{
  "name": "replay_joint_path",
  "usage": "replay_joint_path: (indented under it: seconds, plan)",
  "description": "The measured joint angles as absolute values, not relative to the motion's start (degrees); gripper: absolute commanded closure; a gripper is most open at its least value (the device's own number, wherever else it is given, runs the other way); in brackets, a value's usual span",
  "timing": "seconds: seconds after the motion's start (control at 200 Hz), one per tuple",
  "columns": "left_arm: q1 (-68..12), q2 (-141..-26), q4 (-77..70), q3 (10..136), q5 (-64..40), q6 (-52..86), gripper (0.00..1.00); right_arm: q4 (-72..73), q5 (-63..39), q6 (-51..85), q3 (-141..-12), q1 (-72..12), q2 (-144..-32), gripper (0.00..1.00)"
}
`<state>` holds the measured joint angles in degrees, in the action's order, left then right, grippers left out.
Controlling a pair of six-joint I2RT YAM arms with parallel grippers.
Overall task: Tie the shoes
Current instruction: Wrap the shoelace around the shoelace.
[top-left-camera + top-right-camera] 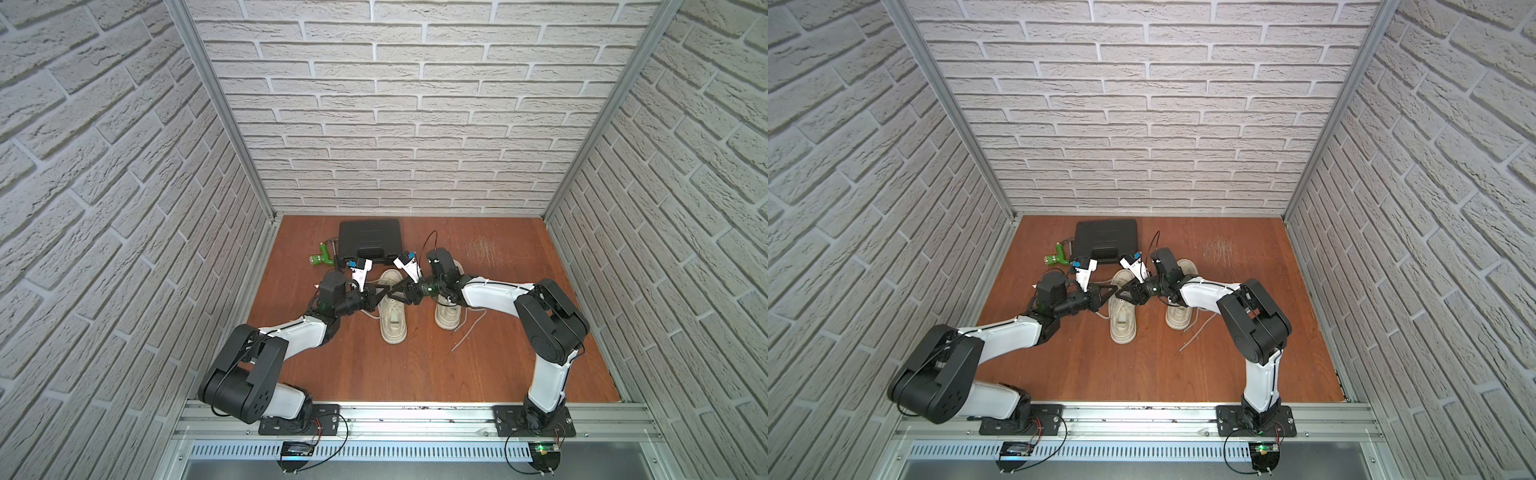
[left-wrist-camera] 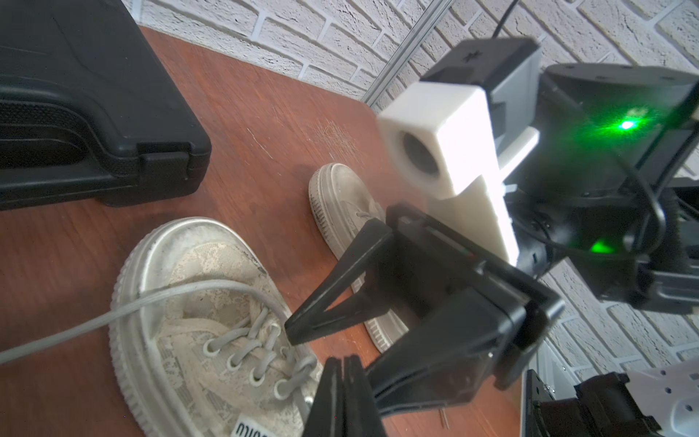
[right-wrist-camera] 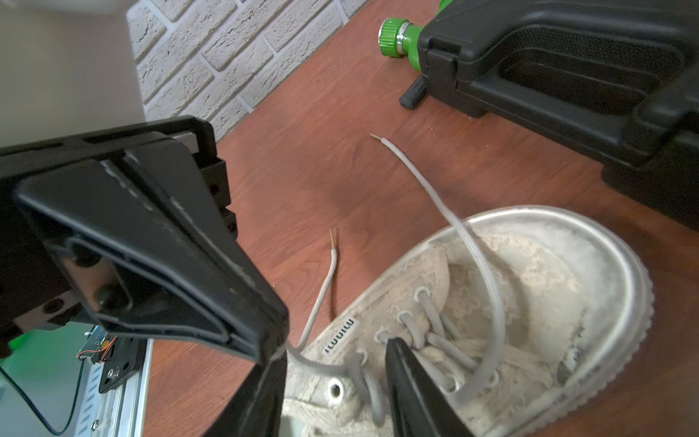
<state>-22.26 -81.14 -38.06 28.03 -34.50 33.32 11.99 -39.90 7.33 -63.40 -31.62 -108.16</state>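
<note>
On the brown wooden table (image 1: 457,365), both worn beige canvas sneakers (image 1: 392,324) sit untied, cream laces (image 2: 212,284) loose, no knot begun, while the left gripper (image 2: 342,363), jaws pressed together, meets the right gripper (image 1: 397,294), jaws spread, over one shoe's eyelets.

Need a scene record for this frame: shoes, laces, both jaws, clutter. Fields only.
left shoe: on the table, toe toward the back wall, both arms meeting above it
right shoe: beside it, partly under the right arm
laces: untied, ends loose on the table
left gripper: jaws shut by the top eyelets; lace grip unclear
right gripper: jaws open over the eyelet rows
clutter: black case, green nozzle behind the shoes
</note>
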Motion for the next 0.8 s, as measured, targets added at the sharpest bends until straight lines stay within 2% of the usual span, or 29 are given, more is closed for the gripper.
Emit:
replay_joint_path:
  seconds: [0.37,0.8]
  plan:
    - [-22.26,-81.14,-37.3,28.14,-34.35,33.08,1.0,11.53,-39.83,5.74,-61.71,-31.62,-105.73,0.55]
    - [-22.26,-81.14,-37.15,28.45,-34.37,33.1,1.0,12.03,-41.41,6.35,-61.67,-32.03,-104.75,0.66]
